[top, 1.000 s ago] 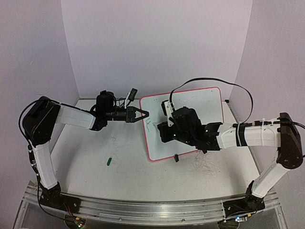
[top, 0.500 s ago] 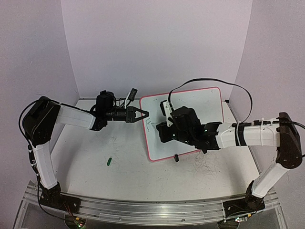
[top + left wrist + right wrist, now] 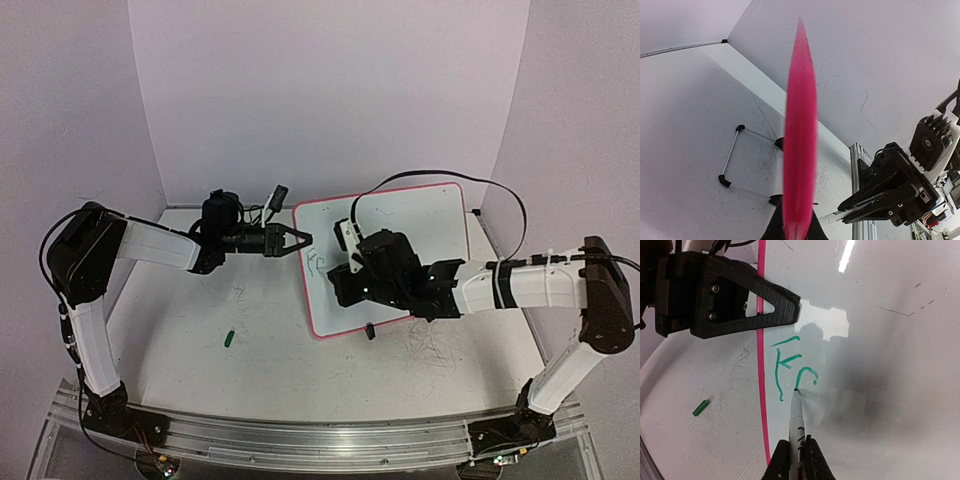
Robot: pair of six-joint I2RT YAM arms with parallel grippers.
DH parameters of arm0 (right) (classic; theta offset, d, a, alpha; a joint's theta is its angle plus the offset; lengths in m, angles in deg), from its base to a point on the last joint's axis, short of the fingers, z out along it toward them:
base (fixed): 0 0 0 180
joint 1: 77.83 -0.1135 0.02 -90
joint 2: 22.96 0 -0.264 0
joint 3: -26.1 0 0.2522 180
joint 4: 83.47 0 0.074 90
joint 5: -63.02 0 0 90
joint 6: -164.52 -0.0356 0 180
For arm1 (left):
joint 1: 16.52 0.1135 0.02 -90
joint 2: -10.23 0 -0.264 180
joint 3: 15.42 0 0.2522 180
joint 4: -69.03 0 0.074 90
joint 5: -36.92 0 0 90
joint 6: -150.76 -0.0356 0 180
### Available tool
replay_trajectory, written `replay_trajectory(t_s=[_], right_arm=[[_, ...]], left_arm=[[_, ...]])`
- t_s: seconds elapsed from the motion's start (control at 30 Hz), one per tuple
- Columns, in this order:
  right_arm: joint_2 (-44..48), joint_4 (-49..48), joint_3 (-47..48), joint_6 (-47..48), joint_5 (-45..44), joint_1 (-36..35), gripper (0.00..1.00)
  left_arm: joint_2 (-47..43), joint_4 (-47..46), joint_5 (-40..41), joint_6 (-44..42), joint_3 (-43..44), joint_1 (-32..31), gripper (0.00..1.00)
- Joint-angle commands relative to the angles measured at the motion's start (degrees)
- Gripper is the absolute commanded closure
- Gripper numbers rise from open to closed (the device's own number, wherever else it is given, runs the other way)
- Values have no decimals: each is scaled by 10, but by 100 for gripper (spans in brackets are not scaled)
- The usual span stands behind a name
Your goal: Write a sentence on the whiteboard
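Observation:
The whiteboard (image 3: 420, 225), white with a thin pink frame (image 3: 761, 365), leans tilted at the back of the table. My left gripper (image 3: 300, 240) is shut on its left edge, and the pink rim (image 3: 800, 125) runs up from between its fingers (image 3: 797, 232). My right gripper (image 3: 797, 457) is shut on a white marker (image 3: 797, 422) whose tip touches the board. The sentence (image 3: 790, 365) stands as a green "F" and one curved stroke by the left edge; its green marks (image 3: 317, 263) also show from above. From above, the right gripper (image 3: 345, 282) hovers over the board's lower left part.
A small green cap (image 3: 229, 338) lies on the scuffed tabletop left of the board. A black clip foot (image 3: 369, 330) sits at the board's near edge. A black cable (image 3: 500, 190) arcs over the board. An aluminium rail (image 3: 300, 440) borders the near edge.
The right gripper has shifted a little with the marker, and a curved green stroke has appeared to the right of the "F". The left gripper has stayed still on the board's edge.

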Motion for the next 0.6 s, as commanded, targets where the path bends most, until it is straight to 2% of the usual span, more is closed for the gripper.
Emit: replay_trajectory(t_s=[0.0, 0.57], right_arm=[[15, 19, -15, -5, -19, 3, 100], [8, 1, 15, -9, -68, 3, 100]], left_arm=[[-27, -2, -25, 11, 24, 2, 100], [-32, -2, -25, 13, 20, 2, 100]])
